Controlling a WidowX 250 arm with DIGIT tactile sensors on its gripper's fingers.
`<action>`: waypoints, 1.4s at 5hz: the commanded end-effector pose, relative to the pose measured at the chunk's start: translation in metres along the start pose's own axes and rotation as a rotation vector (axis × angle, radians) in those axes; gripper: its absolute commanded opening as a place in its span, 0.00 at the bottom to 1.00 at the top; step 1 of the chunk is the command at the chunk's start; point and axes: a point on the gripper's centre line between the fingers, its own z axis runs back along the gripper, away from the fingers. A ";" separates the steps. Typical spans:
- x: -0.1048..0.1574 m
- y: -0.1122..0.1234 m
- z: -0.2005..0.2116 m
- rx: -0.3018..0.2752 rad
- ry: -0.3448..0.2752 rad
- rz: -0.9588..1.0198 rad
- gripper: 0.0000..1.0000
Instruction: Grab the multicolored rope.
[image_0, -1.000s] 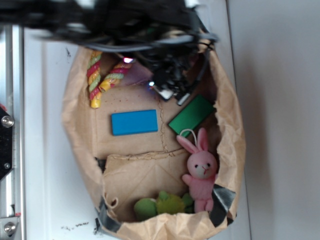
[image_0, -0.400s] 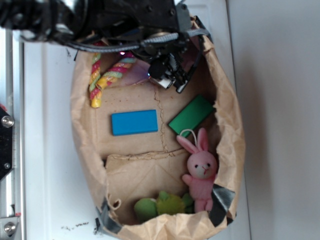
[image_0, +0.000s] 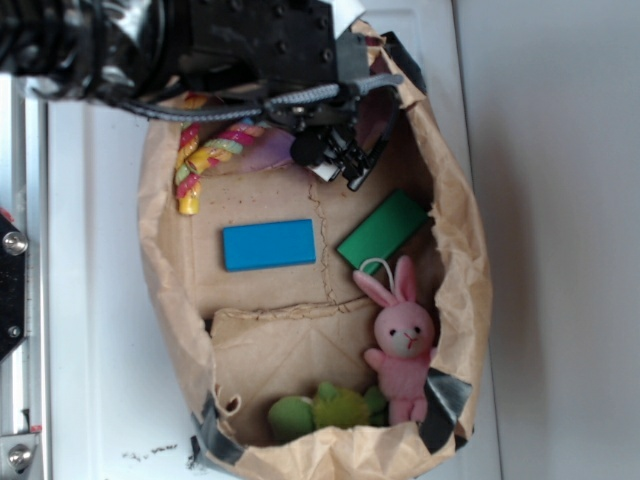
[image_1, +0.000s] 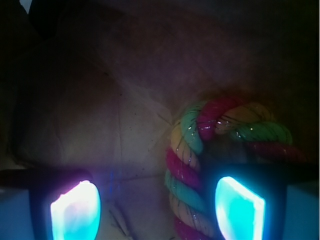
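The multicolored rope (image_0: 196, 165) is a twisted cord of red, yellow, green and pink strands lying bent in the upper left of the brown paper bag (image_0: 455, 250). The black arm hides its upper part. My gripper (image_0: 337, 166) hangs to the right of the rope's bend. In the wrist view one leg of the rope (image_1: 189, 172) runs between my glowing fingers, close to the right pad (image_1: 237, 207) and well clear of the left pad (image_1: 75, 210). The gripper (image_1: 157, 210) is open and holds nothing.
Inside the bag lie a blue block (image_0: 268, 244), a green block (image_0: 383, 230), a pink plush bunny (image_0: 402, 335) and a green plush toy (image_0: 325, 408). The bag's crumpled walls rise all around. A metal rail (image_0: 15, 300) runs along the left edge.
The arm has swung left and now covers more of the rope's upper part. The gripper has shifted a little up and left. The other objects lie as before.
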 end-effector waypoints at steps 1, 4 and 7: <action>0.008 0.008 0.006 -0.014 -0.042 0.045 1.00; 0.008 0.000 -0.006 -0.040 0.000 0.060 1.00; 0.011 -0.001 -0.011 0.008 -0.019 0.135 1.00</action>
